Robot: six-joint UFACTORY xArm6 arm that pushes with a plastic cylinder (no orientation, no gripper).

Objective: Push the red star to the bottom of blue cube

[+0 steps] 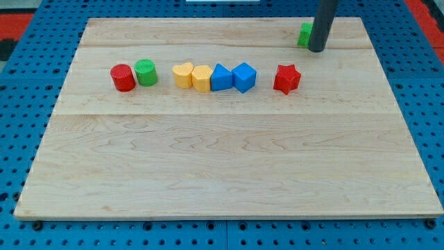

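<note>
The red star [286,78] lies on the wooden board, just right of the blue cube [244,76], with a small gap between them. My tip [317,50] rests on the board near the view's top right, above and to the right of the red star. It stands right beside a green block [304,34] that the rod partly hides.
A row runs left of the blue cube: a blue triangular block [220,78], a yellow hexagon-like block [202,78], a yellow heart [182,74], a green cylinder [146,72] and a red cylinder [123,77]. The wooden board [229,167] sits on a blue pegboard.
</note>
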